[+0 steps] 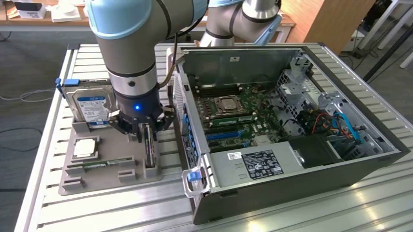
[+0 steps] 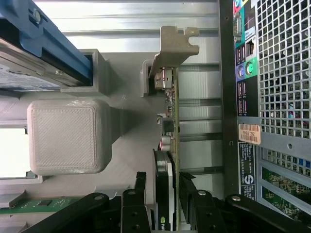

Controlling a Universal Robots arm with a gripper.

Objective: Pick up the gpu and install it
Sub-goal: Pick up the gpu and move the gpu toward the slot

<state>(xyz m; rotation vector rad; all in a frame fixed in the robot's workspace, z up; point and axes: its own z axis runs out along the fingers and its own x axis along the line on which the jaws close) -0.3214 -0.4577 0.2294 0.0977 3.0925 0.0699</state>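
Observation:
The gpu [image 1: 150,147] stands on edge in a slot of the grey holder tray [image 1: 119,145], at the exterior view's left of the open computer case [image 1: 271,193]. In the wrist view the gpu [image 2: 171,111] is a thin card with a silver end bracket [image 2: 177,46] at its far end. My gripper [image 1: 147,129] has come down over its top edge. The gripper [image 2: 164,178] straddles the card, one of its black fingers [image 2: 140,187] on each side. A narrow gap still shows on the cooler side, so the jaws are open around it.
A hard drive [image 1: 90,106] with a blue-white label stands in the tray behind the gripper. A CPU [image 1: 85,147] and a green memory stick [image 1: 100,164] lie in front. The case's rear panel [image 2: 272,97] is close beside the card. The motherboard [image 1: 232,121] lies exposed inside the case.

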